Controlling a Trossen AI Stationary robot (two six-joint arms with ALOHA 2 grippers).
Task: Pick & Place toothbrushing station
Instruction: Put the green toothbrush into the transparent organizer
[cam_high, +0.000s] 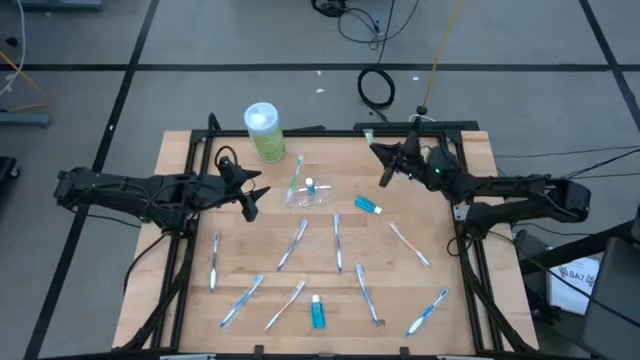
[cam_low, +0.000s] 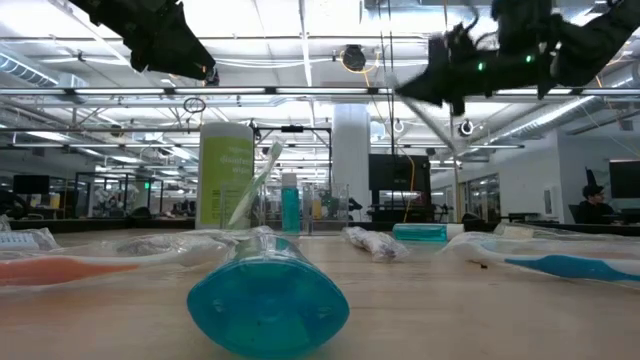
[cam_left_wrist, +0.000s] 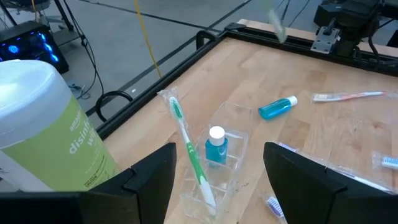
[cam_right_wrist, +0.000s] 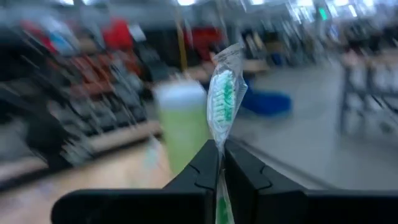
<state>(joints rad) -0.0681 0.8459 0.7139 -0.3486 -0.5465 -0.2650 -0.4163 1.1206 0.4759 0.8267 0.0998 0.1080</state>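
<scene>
A clear plastic holder (cam_high: 312, 196) stands on the table's middle far part. In it are a green toothbrush (cam_left_wrist: 186, 146), leaning against its rim, and a small blue bottle (cam_left_wrist: 216, 147). My left gripper (cam_left_wrist: 221, 186) is open and empty just left of the holder, also seen from above (cam_high: 247, 197). My right gripper (cam_high: 385, 160) is raised over the far right part, shut on a wrapped green toothbrush (cam_right_wrist: 225, 96). Several wrapped toothbrushes (cam_high: 338, 242) lie flat on the table. My right gripper pinches the wrapped green toothbrush between its two fingers, on the handle just below the head (cam_right_wrist: 219, 146). The bristle head in its clear wrapper sticks out past the fingertips. The toothbrush is lifted clear of the table.
A green wipes canister (cam_high: 264, 131) stands at the far left, behind the holder. A blue tube (cam_high: 368, 205) lies right of the holder, and a blue bottle (cam_high: 318, 314) lies near the front edge. A black frame (cam_high: 190, 150) runs round the table.
</scene>
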